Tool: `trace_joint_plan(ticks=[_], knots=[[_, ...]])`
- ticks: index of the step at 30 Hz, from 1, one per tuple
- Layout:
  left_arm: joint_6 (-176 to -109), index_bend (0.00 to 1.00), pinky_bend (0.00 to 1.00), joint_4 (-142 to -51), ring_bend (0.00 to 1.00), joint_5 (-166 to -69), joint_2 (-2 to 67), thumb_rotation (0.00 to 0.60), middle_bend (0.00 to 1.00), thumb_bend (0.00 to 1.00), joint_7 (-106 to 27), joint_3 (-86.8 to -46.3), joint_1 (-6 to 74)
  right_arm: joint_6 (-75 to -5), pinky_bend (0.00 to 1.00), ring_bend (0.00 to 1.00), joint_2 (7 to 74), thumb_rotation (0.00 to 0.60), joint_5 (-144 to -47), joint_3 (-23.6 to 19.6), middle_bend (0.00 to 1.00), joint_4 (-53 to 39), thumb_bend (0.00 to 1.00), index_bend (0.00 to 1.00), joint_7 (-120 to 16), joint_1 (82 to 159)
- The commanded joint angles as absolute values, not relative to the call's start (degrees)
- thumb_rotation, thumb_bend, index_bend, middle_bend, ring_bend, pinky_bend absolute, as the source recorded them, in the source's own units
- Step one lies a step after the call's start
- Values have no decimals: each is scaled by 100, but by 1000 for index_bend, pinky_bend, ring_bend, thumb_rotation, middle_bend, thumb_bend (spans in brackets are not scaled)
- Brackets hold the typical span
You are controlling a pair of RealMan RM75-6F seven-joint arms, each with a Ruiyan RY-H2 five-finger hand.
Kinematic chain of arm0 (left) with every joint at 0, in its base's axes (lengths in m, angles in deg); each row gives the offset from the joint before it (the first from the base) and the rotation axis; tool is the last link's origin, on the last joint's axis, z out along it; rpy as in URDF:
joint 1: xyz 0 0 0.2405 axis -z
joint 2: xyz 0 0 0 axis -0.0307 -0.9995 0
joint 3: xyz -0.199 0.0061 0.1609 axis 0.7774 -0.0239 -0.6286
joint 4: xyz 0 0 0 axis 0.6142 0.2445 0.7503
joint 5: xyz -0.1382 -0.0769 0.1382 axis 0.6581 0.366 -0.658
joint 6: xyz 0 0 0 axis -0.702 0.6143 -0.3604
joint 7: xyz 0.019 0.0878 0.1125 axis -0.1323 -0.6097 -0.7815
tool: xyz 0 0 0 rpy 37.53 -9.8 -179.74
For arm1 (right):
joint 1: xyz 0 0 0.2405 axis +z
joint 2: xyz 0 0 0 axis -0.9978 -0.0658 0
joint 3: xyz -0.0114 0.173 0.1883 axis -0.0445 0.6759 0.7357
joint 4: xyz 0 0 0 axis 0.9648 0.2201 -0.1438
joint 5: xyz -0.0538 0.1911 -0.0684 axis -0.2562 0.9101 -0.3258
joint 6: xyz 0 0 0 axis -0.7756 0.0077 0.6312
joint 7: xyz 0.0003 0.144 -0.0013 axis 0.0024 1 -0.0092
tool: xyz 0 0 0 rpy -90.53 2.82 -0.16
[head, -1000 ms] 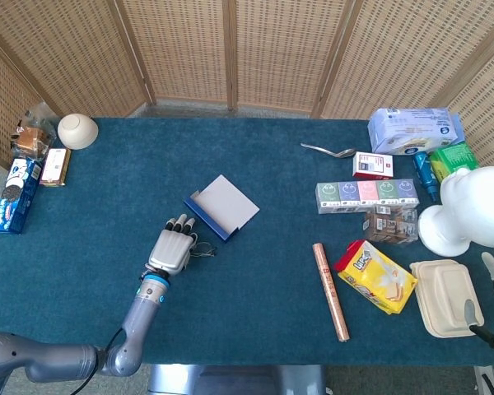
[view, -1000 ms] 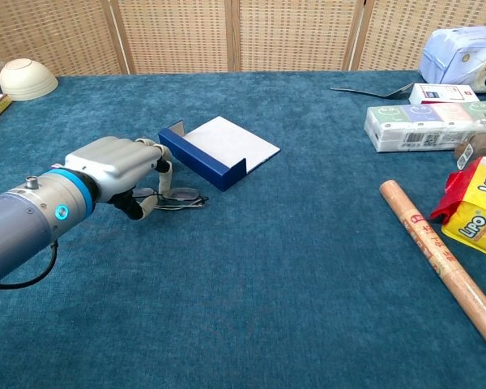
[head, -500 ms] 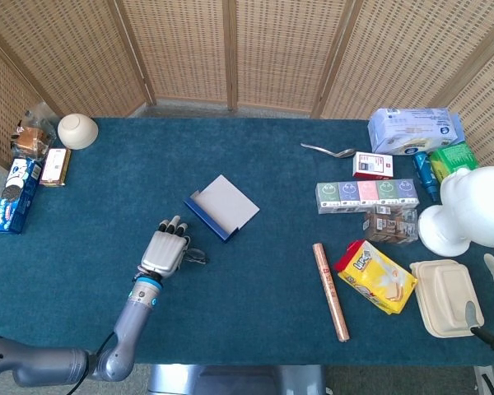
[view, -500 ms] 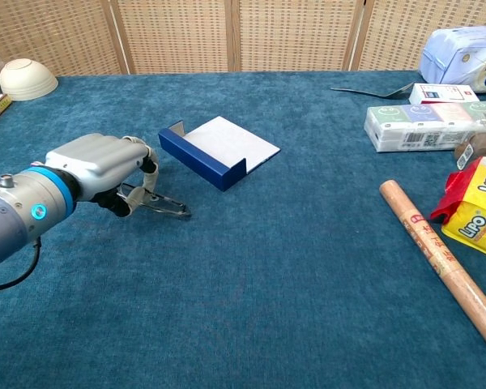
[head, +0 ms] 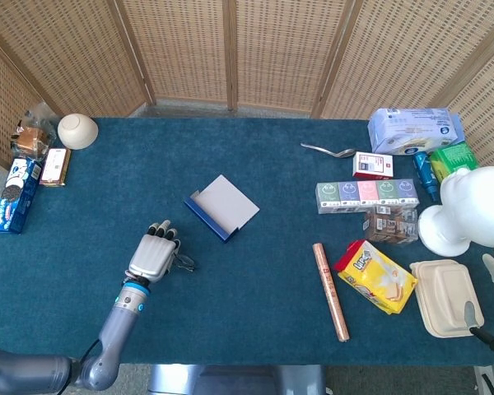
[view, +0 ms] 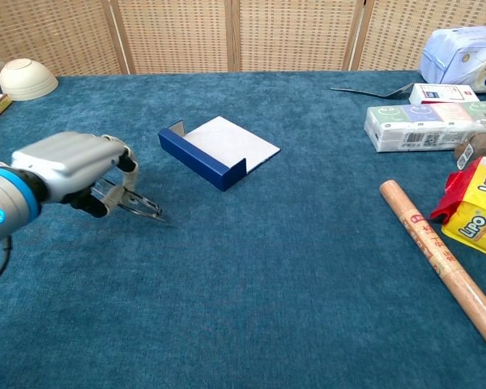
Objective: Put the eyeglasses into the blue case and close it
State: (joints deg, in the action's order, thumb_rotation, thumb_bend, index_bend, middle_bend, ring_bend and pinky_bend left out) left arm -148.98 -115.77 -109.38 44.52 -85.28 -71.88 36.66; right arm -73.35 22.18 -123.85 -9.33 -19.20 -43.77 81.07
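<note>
The left hand (view: 69,166) has its fingers curled around the eyeglasses (view: 138,207), which jut out from under it toward the right, tilted, with their far end down near the desk (head: 255,280). In the head view the same hand (head: 152,255) sits in the near-left part of the blue cloth, and the eyeglasses (head: 182,262) show as a dark wire shape just beside its fingers. The right hand shows only at the right edge of the head view.

The blue case (head: 221,206) lies open and flat up and to the right of the hand, apart from it, its white inside facing up and a low blue wall (view: 201,162) along the side nearest the hand. Bare cloth lies between hand and case and stretches on to the right as far as a long brown roll (head: 331,290). A yellow snack bag (head: 376,276) and boxes crowd the right edge; a white bowl (head: 77,130) stands at the far-left corner.
</note>
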Motion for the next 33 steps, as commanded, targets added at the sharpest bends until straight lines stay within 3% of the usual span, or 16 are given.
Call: trace_joint_plan(ticks=[1, 15, 21, 33], knots=[[-14955, 615, 160, -11698, 125, -11064, 4317, 600, 280, 590, -8419, -7177, 3604, -7325, 338, 146, 2233, 555, -12382, -929, 142, -1909, 481, 0, -4372, 8114], [-14593, 607, 153, -11799, 126, -11264, 3945, 600, 268, 584, -8243, -6621, 3953, -7418, 338, 140, 2192, 558, -12411, -957, 142, -2041, 482, 0, -4522, 8040], [-14103, 605, 140, -11301, 125, -11148, 4074, 600, 264, 584, -8026, -6206, 4376, -7463, 337, 141, 2158, 555, -12393, -981, 142, -2159, 482, 0, -4624, 7973], [-13230, 603, 133, -10000, 121, -11120, 4626, 600, 252, 579, -7628, -5792, 5229, -7556, 338, 140, 2126, 556, -12304, -988, 142, -2263, 482, 0, -4713, 7840]])
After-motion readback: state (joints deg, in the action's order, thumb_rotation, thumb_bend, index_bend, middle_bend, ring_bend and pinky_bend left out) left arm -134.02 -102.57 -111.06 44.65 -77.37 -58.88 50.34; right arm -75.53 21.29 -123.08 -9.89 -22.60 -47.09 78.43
